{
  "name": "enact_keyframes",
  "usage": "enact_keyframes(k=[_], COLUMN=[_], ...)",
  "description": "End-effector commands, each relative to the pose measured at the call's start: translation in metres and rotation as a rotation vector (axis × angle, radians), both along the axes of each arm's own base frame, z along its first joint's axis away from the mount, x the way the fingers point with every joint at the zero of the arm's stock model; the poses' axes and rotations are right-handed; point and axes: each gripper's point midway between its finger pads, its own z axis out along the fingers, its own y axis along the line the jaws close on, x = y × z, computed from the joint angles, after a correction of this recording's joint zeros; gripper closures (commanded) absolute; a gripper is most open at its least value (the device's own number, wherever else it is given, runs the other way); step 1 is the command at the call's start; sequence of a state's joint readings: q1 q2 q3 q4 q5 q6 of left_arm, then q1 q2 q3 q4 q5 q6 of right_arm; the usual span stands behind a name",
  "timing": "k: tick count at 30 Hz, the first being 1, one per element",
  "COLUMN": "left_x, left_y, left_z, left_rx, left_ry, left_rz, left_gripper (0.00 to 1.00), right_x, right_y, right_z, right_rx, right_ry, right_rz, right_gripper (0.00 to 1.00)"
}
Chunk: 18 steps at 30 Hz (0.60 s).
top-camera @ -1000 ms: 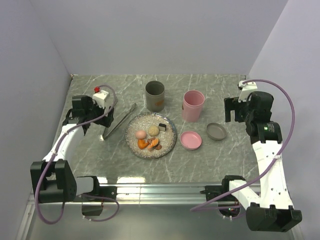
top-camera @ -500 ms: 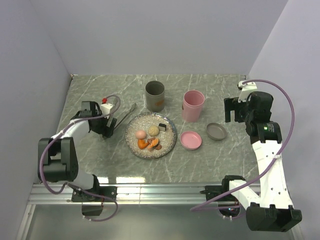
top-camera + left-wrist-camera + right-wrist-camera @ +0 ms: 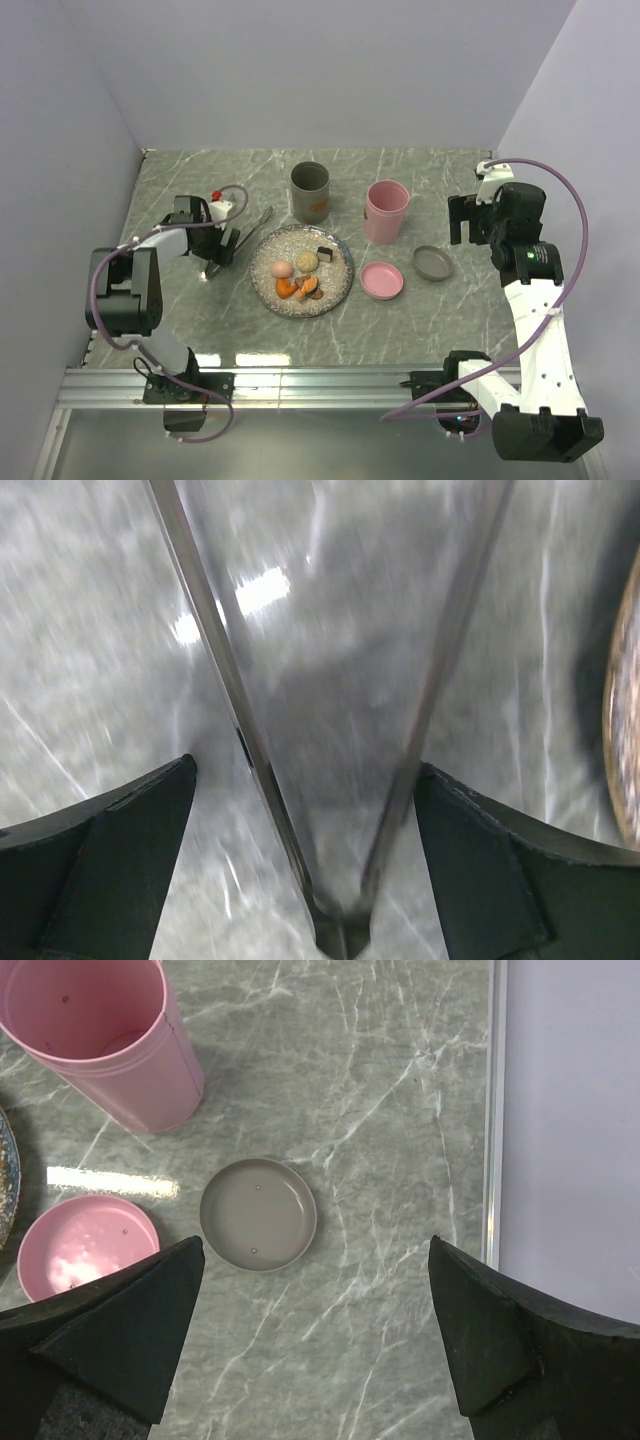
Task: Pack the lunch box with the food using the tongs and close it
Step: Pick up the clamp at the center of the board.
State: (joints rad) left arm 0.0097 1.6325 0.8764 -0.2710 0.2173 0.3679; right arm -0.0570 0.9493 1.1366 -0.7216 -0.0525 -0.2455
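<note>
The tongs (image 3: pixel 240 240) lie on the table left of the plate (image 3: pixel 284 243), their narrow V filling the left wrist view (image 3: pixel 215 660). My left gripper (image 3: pixel 222 250) is low over their joined end (image 3: pixel 340 935), open, one finger on each side (image 3: pixel 305 768), touching neither arm. The food sits on the plate: a pink egg shape (image 3: pixel 282 269), a beige ball (image 3: pixel 307 261), orange chunks (image 3: pixel 298 288) and a dark cube (image 3: pixel 324 254). A grey tub (image 3: pixel 310 192) and a pink tub (image 3: pixel 386 210) stand open; I cannot tell which is the lunch box. My right gripper (image 3: pixel 465 222) hangs open at the right (image 3: pixel 315 1245).
A pink lid (image 3: pixel 382 280) and a grey lid (image 3: pixel 433 263) lie right of the plate, both below my right gripper, grey lid (image 3: pixel 258 1214) nearest. The right wall (image 3: pixel 570 1110) runs close beside that gripper. The plate's rim (image 3: pixel 625 730) is just right of the left fingers.
The left arm has come down over the tongs' joined end. Its jaws have narrowed slightly. The right arm has not moved.
</note>
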Motion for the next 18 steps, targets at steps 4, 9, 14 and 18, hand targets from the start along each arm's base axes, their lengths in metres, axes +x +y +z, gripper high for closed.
enact_keyframes(k=[4,9,14,18], left_x=[0.038,0.043,0.050,0.050], left_y=[-0.020,-0.024,-0.028,-0.031], left_z=[0.003,-0.005,-0.008,-0.012], left_rx=[-0.057,-0.059,-0.051,-0.047], left_ry=[-0.041,-0.021,-0.008,0.011], left_rz=[-0.017,-0.033,-0.046,-0.058], left_gripper=[0.07,0.06,0.06,0.05], right_x=[0.003,0.002,0.002,0.001], right_y=[-0.005,-0.005,-0.005,-0.005], right_z=[0.000,-0.003,-0.006,-0.006], right_rx=[-0.020,-0.022,-0.022,-0.023], right_ry=[-0.012,-0.009,-0.002,-0.005], right_rz=[-0.013,-0.012,-0.013,-0.015], right_gripper=[0.00,0.00,0.00,0.00])
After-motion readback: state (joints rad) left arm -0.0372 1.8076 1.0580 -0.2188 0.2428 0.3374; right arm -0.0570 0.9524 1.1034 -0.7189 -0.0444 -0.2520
